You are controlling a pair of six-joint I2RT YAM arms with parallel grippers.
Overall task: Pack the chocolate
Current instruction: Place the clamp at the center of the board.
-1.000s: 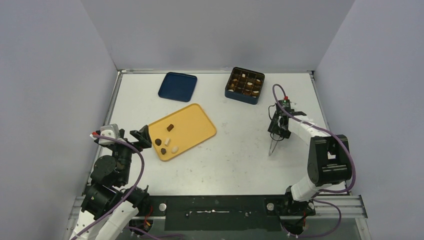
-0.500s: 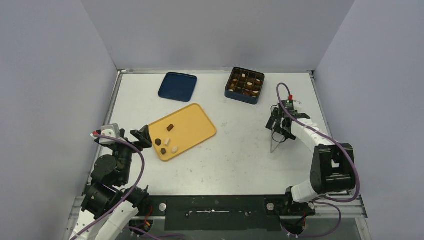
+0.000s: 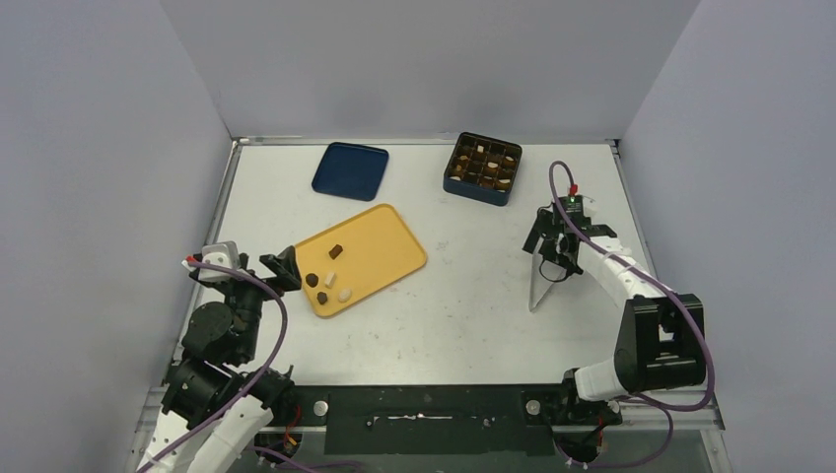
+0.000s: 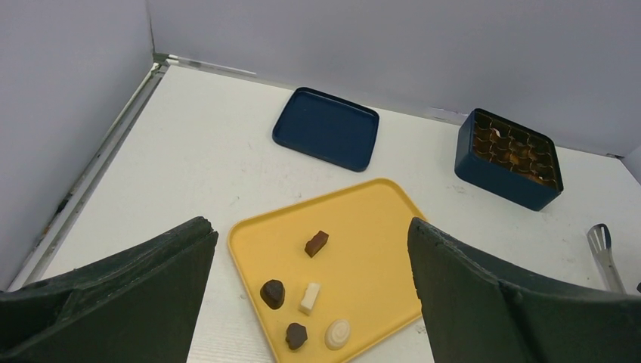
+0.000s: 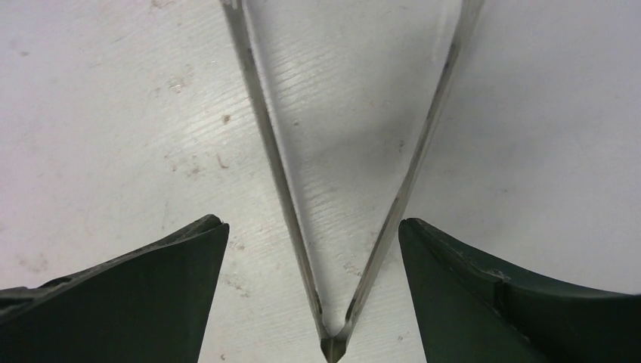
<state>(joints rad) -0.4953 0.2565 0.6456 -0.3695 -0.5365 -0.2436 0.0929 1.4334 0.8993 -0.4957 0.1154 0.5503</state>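
At far left, see the left tool (image 3: pixel 284 268) spread wide, clamped on nothing, parked just beside the yellow tray (image 3: pixel 384 241). On that tray, count five loose pieces of chocolate (image 4: pixel 272 293), bunched toward the near-left end. Read the caramel block (image 4: pixel 317 243) as lying long axis slanted, near-left to far-right in the left wrist view, and the white bar (image 4: pixel 308 298) as pointing nearly straight away; treat the rounded pieces as having no long axis. Behind the tray, note the blue lid (image 3: pixel 350 169); further right, more pieces seated in cells of the dark blue box (image 3: pixel 482 168). At right, find the right tool (image 3: pixel 549 258) spread apart, straddling metal tongs (image 3: pixel 535 291) flat on the desk (image 3: pixel 453 315) without touching them. Probably time to leave the tongs on the desk: keep the right tool open, clear of both arms, and lift it away.
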